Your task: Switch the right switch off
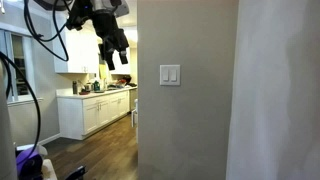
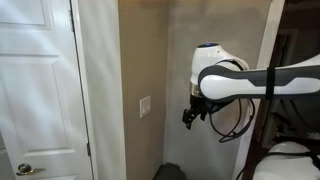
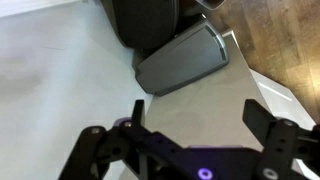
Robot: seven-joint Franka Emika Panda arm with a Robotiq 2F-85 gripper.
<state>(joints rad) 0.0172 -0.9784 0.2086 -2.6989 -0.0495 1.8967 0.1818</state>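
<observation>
A small white double wall plate (image 1: 170,75) sits on the beige wall. The right switch (image 1: 175,75) is its right-hand paddle, next to the identical left paddle. The plate also shows at an angle in an exterior view (image 2: 146,107), where the paddles can still be told apart. My gripper (image 1: 117,60) hangs open and empty, well away from the plate and higher than it; in an exterior view (image 2: 189,116) it is out from the wall. In the wrist view my gripper (image 3: 198,115) shows two black fingers spread apart with nothing between them; the plate is out of that view.
A white door (image 2: 40,90) stands beside the switch wall. A kitchen with white cabinets (image 1: 95,110) lies behind on a wood floor. Black cables (image 1: 40,30) hang from the arm. A grey and black base (image 3: 180,60) shows below the wrist.
</observation>
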